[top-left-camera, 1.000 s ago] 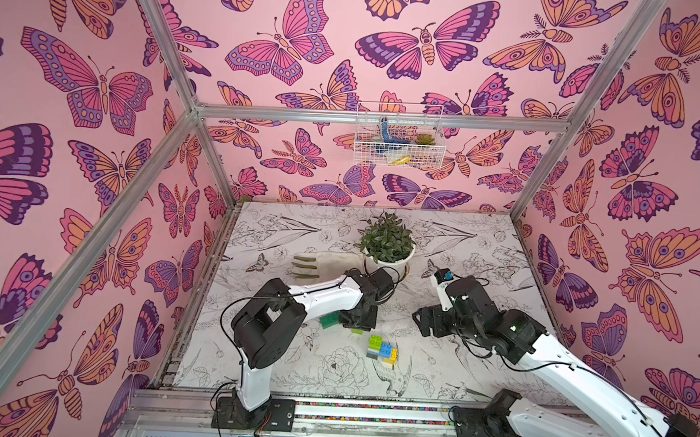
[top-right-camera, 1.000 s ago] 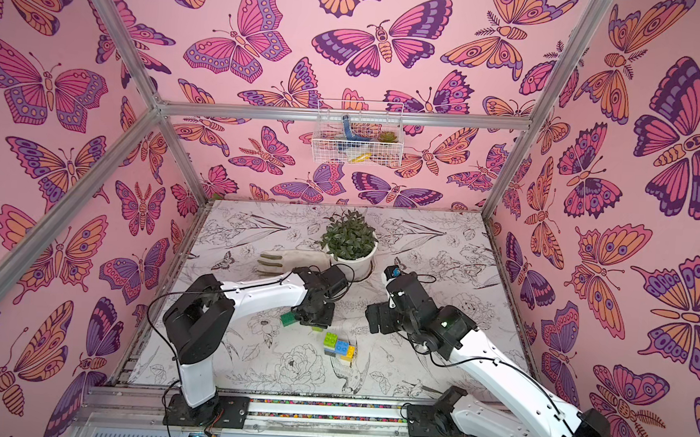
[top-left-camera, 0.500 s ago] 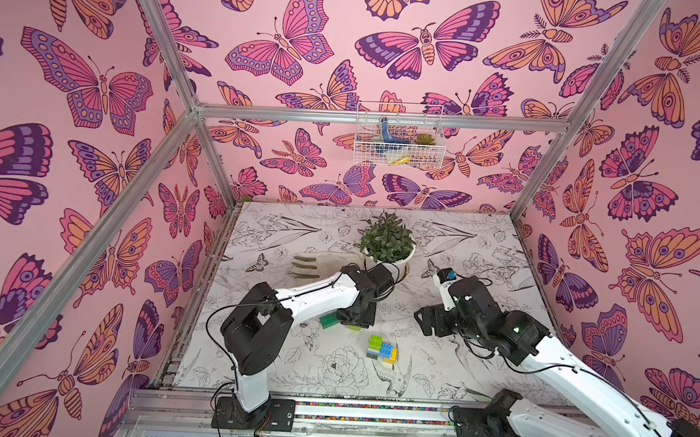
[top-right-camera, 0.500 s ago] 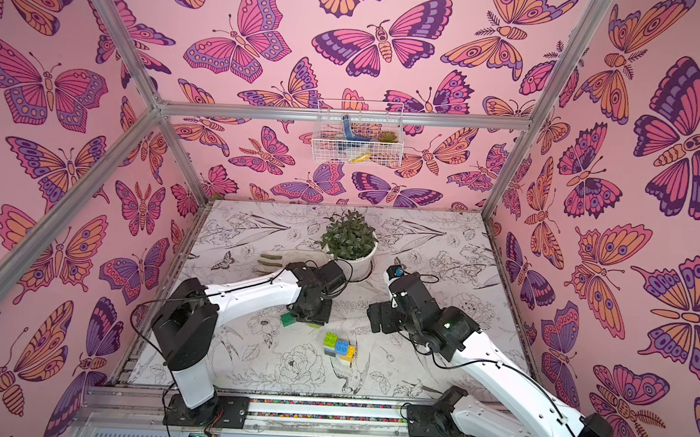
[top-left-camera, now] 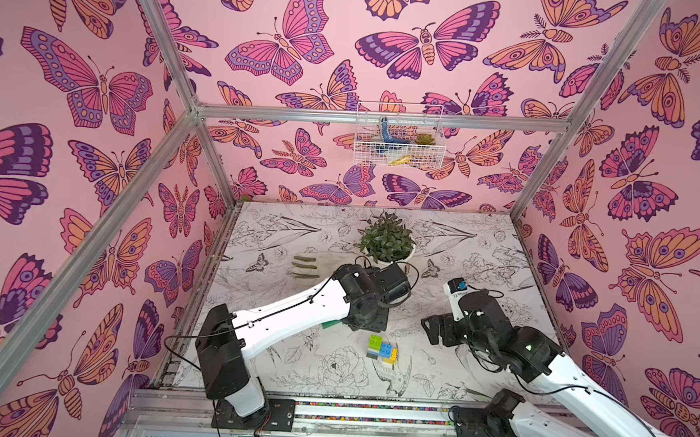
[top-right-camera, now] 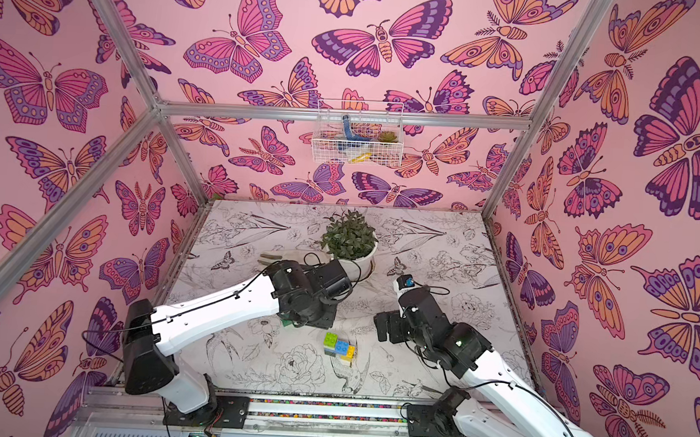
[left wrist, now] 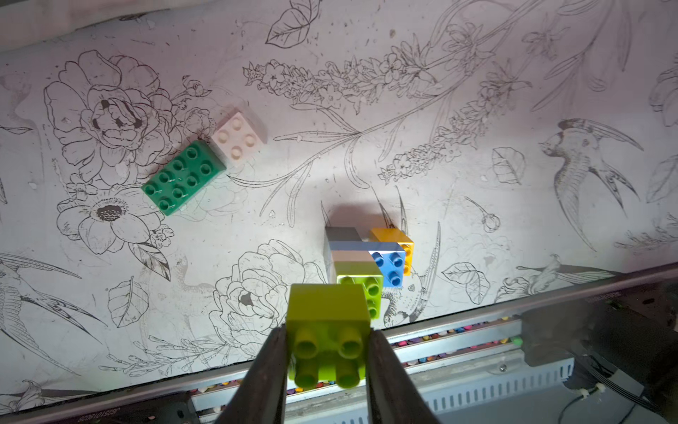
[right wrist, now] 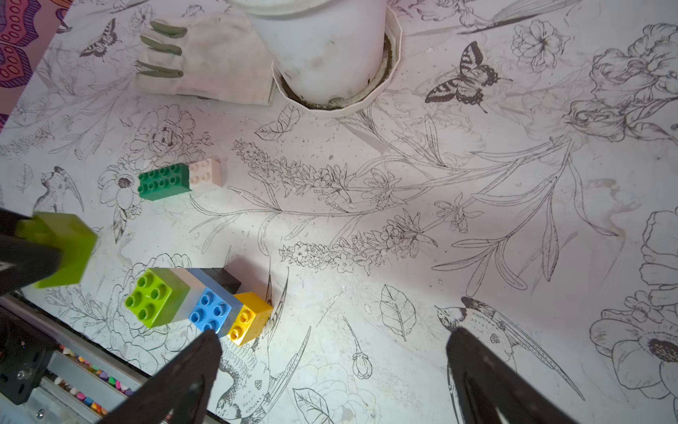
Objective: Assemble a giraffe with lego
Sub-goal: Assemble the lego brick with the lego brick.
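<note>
Arm (top-left-camera: 292,316) hides left tool (left wrist: 326,332) clamping lime brick (left wrist: 326,308) in both top views; right tool (right wrist: 332,336) gapes empty, partly cropped.

No writing here reads clearly. Upside-down print on the dark base plate (left wrist: 99,418) is too blurred to make out.

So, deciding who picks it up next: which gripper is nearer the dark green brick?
Left. The left gripper, holding a lime brick, hangs well above the table, nearer the dark green brick; the open right gripper sits farther, beyond the unfinished giraffe.
</note>
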{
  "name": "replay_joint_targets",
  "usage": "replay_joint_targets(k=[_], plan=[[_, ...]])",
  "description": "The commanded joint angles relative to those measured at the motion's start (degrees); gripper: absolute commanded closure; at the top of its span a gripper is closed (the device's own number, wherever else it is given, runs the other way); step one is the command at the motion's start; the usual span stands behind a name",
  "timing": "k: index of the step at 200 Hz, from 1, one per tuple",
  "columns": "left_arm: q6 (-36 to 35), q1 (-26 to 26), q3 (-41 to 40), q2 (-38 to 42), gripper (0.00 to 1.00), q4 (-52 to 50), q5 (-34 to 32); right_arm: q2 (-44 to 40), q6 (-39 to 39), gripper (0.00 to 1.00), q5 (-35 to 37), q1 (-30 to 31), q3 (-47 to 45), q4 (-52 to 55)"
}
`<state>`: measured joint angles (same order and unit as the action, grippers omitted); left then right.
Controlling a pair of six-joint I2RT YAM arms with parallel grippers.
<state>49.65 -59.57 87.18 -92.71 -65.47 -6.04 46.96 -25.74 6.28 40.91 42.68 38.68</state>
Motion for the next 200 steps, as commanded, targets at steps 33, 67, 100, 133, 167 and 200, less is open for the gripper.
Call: replay_joint_targets(k=[33, 67, 100, 133, 167, 200], plan=[[4.2, -2.8, 1.9, -4.3, 0.66, -4.1, -0.2, -1.4, -1.0, 0.0, 1.5, -0.4, -0.7, 1.2], [4.2, -3.7, 2.1, -6.7, 0.66, -4.0, -0.2, -1.7, -1.0, 0.01, 0.5, -0.4, -1.4, 1.0], [3.4, -3.9, 4.0, -8.6, 0.66, -4.0, -0.3, -2.5, -0.1, 0.01, -1.3, -0.4, -1.9, 0.9], [2.2, -4.0, 3.7, -9.5, 0.66, -3.9, -0.3, -1.9, 0.8, 0.01, -3.9, -0.5, -2.8, 0.3], [1.6, -4.0, 3.6, -9.4, 0.66, -4.0, 0.5, -2.2, 0.4, 0.01, -4.1, -0.4, -3.3, 0.0], [0.8, -4.1, 3.1, -9.7, 0.66, -3.9, 1.3, -3.0, -0.5, 0.01, -4.1, -0.4, -4.3, -1.0]])
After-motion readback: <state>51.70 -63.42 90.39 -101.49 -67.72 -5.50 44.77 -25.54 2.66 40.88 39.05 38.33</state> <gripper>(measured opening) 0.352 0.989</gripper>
